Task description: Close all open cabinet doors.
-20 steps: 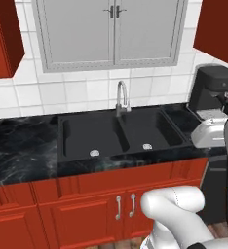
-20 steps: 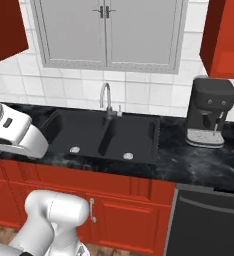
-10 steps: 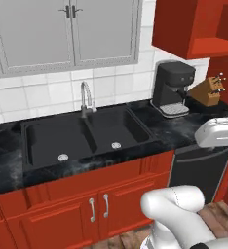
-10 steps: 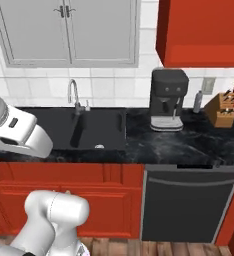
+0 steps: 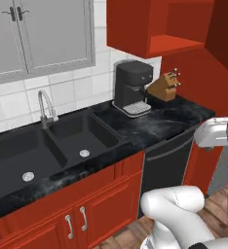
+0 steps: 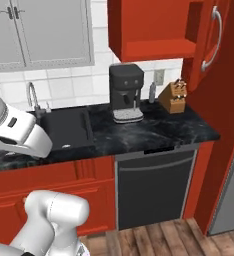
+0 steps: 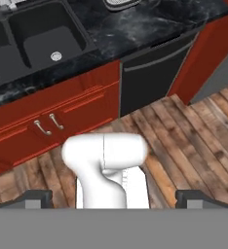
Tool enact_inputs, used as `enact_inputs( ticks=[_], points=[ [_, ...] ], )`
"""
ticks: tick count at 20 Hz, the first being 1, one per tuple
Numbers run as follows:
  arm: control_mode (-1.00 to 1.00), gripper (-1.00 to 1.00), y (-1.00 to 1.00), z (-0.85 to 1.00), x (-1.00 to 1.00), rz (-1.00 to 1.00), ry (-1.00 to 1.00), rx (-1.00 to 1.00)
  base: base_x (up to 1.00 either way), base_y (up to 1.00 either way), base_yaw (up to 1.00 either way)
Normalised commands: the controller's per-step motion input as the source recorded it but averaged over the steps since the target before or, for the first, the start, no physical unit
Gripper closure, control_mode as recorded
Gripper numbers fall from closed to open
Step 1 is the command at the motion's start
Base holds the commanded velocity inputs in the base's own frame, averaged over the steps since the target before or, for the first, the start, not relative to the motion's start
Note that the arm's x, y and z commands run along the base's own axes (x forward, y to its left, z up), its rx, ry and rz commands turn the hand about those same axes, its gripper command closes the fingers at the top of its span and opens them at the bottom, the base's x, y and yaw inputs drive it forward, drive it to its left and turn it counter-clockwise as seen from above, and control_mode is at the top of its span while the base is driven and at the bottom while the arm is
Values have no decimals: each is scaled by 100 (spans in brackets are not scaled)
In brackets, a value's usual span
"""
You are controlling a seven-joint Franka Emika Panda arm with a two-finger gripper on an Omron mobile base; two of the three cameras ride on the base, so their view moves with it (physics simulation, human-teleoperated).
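One tall red cabinet door with a long curved silver handle stands swung out from the wall cabinet above the coffee machine. From the left base view the same door hangs at the upper right, beside the cabinet's exposed red interior. My gripper points down at the wooden floor, well below and away from the door. Its two fingertips sit far apart with nothing between them.
A black coffee machine and a knife block stand on the dark counter. Left of them are the black double sink with its faucet, below pale grey double doors. A dishwasher sits under the counter, and a tall red panel rises at the right.
The whole scene has slid left in both base views as the camera moved right. The coffee machine, knife block and open red cabinet now sit in front.
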Motion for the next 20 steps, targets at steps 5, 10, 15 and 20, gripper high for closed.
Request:
enact_inputs(
  ticks=[5,10,15,20],
  points=[
    [100,-100,0,0,0,0,0,0,0,-92,0],
    [100,-100,0,0,0,0,0,0,0,-100,22],
    [100,-100,0,0,0,0,0,0,0,-94,23],
    [100,-100,0,0,0,0,0,0,0,-76,30]
  ],
)
